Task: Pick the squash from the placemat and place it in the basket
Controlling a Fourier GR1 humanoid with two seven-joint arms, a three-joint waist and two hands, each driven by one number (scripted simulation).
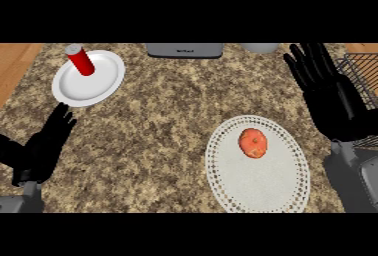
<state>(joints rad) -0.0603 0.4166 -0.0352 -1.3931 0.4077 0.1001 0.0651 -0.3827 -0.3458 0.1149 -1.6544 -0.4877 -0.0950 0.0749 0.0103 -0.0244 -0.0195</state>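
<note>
Looking Down at the Squash on Its Mat

Looking down from the head view, I saw both hands open and holding nothing. My right hand was up on the right side, with its fingers straight and spread, pointing away from me. My left hand was low on the left side, with its fingers straight and close together, also pointing away from me.

The squash was small, round and orange-red. It lay to the left of my right hand and a bit nearer to me than the fingertips. The hand and the squash were apart and did not touch. The squash sat on the white placemat, in the far part of it. The placemat was an oval with a lacy edge, and its right edge came near my right wrist.

The basket was made of dark wire. It was just to the right of my right hand, partly behind it, and it ran off the edge of the view.

Past my left hand, further away from me, was a white plate with a red can standing on it. Far from both hands, at the back edge of the speckled counter, I saw a grey box and a pale round thing. I could not tell what they were.
</note>
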